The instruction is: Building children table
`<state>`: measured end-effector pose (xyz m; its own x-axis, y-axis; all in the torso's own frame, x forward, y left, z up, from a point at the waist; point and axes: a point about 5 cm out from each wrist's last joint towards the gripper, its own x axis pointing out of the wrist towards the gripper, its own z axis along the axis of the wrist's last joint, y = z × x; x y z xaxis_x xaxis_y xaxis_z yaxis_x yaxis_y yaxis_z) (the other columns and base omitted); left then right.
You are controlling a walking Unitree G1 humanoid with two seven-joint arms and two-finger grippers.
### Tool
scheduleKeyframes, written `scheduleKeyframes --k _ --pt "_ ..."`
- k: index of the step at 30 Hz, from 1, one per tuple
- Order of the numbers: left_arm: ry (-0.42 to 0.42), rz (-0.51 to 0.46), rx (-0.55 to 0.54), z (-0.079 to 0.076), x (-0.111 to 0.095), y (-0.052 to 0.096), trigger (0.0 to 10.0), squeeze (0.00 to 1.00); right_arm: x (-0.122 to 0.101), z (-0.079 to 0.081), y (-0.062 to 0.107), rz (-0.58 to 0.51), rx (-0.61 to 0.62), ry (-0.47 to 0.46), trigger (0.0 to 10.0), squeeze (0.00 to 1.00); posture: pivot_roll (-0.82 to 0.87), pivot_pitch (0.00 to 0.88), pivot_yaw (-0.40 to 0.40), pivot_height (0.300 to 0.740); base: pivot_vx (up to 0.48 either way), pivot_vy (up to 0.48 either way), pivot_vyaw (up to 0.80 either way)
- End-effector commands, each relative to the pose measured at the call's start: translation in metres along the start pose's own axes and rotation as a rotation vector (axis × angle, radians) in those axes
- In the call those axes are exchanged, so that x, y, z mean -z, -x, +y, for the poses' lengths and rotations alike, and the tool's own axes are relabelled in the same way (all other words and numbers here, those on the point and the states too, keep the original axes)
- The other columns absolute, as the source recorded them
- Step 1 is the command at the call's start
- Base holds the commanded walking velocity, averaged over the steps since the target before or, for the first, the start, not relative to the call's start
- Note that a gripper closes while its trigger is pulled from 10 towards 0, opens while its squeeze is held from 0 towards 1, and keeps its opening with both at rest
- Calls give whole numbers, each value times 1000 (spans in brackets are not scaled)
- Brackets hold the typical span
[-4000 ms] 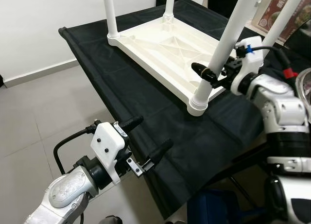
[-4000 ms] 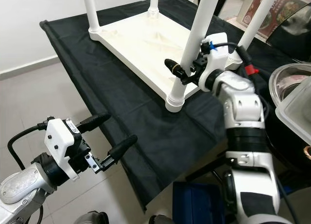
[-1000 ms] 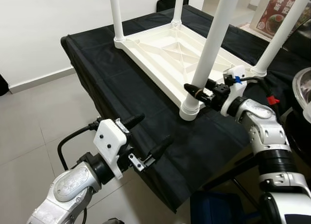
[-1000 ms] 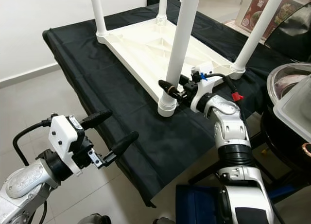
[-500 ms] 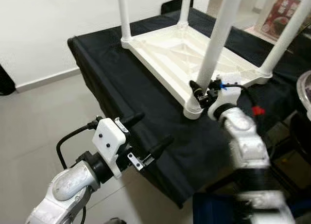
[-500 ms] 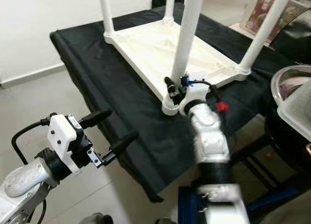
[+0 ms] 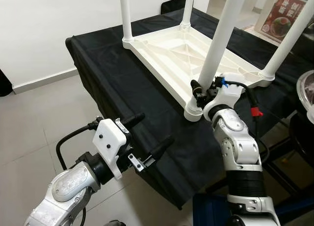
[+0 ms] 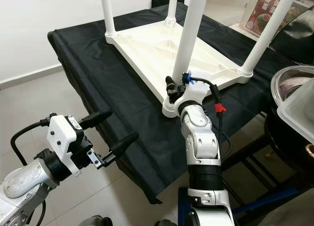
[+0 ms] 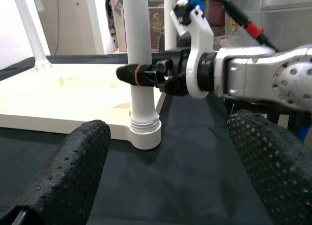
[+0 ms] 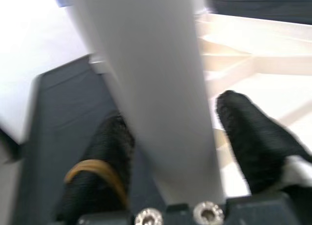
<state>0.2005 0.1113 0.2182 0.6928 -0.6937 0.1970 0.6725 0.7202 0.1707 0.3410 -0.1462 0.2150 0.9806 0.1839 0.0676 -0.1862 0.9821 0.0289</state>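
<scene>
Children's table (image 7: 181,49), white plastic, upside down on black cloth (image 7: 113,84), four round legs pointing up. Right gripper (image 7: 198,91) low on near-corner leg (image 7: 216,44), one black finger each side of the tube just above its socket collar; in the right wrist view, fingers (image 10: 105,152) bracket the leg, contact not clear enough to call a firm grip. Left gripper (image 7: 147,138) well apart from table, fingers over the cloth near its edge, spread wide, holding nothing. Cloth draped over a bench, hanging down at near edge. White wall (image 7: 54,20) behind, open floor to the left; metal bowl (image 8: 294,84) close at right.
</scene>
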Motion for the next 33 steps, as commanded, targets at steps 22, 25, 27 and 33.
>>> scheduleKeyframes --k 22,25,27,33 --pt "12 13 30 -4 5 -3 10000 0 -23 -14 -19 -63 -521 189 8784 0 65 105 -65 740 0 0 0" --pt "12 8 31 -4 4 -4 10000 0 -24 -15 -20 -69 -560 167 706 0 64 106 -65 740 0 0 0" --pt "10 8 25 -3 4 -3 10000 0 -26 -24 -19 -69 -568 158 0 0 62 105 -65 740 0 0 0" --pt "10 7 27 -3 4 -3 10000 0 -24 -32 -18 -63 -503 174 0 0 62 100 -63 740 0 0 0"
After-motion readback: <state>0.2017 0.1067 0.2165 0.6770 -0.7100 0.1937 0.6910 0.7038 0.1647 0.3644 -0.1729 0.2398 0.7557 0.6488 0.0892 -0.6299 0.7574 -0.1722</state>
